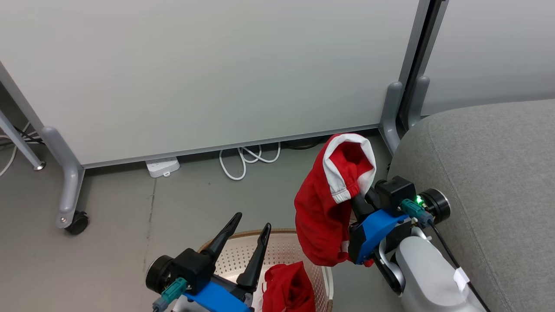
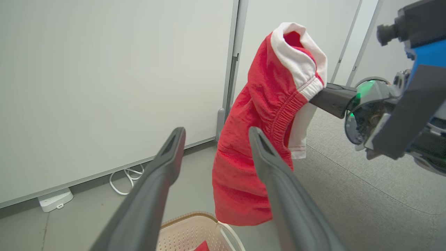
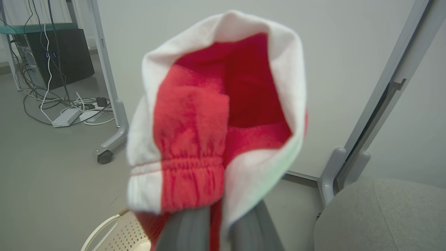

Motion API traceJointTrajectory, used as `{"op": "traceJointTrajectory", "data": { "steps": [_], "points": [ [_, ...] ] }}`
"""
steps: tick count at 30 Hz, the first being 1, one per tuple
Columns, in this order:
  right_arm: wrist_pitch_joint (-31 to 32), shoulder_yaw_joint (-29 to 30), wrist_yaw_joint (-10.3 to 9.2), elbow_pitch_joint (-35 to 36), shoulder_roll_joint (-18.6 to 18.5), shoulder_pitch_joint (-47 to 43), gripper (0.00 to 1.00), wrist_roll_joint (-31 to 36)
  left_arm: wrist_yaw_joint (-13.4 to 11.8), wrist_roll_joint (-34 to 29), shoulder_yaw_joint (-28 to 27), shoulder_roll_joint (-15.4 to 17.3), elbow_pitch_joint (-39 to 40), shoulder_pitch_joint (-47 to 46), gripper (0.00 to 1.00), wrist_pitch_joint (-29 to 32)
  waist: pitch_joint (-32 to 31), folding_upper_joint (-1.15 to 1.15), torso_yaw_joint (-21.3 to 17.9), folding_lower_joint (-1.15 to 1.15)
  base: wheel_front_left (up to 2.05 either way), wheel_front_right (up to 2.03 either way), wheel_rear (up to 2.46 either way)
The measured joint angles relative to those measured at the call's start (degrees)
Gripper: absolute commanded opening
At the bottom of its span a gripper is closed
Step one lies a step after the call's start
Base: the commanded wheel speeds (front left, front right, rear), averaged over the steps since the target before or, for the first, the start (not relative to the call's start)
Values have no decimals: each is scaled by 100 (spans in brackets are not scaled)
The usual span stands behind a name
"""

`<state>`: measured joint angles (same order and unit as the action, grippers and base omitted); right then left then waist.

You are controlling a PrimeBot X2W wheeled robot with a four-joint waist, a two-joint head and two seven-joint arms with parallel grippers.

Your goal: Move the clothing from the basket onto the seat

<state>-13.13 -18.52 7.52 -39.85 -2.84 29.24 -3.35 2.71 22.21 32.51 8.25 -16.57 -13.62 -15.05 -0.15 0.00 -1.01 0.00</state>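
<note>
A red garment with a white band, part of the clothing (image 1: 323,212), hangs in the air from my right gripper (image 1: 359,200), which is shut on its waistband beside the grey seat (image 1: 490,173). In the right wrist view the fabric (image 3: 216,115) drapes over both fingers (image 3: 188,230). My left gripper (image 1: 251,222) stands open and holds nothing above the cream basket (image 1: 243,255). Another red piece (image 1: 288,288) lies inside the basket. From the left wrist, the open left gripper (image 2: 216,131) points at the hanging garment (image 2: 254,115); the basket rim (image 2: 188,226) is below and the seat (image 2: 366,181) to the right.
White partition panels (image 1: 195,73) on grey castor feet (image 1: 69,203) stand behind the basket. A white power strip (image 1: 162,167) and a looped white cable (image 1: 243,160) lie on the grey floor at their base. A dark computer case with cables (image 3: 59,52) stands further off.
</note>
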Motion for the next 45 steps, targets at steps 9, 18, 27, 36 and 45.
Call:
{"op": "traceJointTrajectory", "data": {
  "steps": [9,18,27,36,45],
  "points": [
    [9,0,0,24,0,-20,0,-18,209,-382,-435,-219,-35,226,100,0,3,0,-4,0,0,0,0],
    [10,-16,0,37,0,-23,0,-20,349,-579,-648,-381,-64,286,100,0,44,0,-220,0,0,0,0],
    [35,-51,0,68,0,9,0,-9,410,-734,-765,-470,-47,254,100,0,151,0,-863,0,0,0,0],
    [16,-41,0,87,-1,26,0,-41,450,-835,-798,-510,-66,193,100,0,272,0,-1715,0,0,0,0],
    [-1,55,0,68,-1,23,0,-37,459,-917,-793,-519,-121,115,100,0,377,0,-2521,0,0,0,0]
  ]
}}
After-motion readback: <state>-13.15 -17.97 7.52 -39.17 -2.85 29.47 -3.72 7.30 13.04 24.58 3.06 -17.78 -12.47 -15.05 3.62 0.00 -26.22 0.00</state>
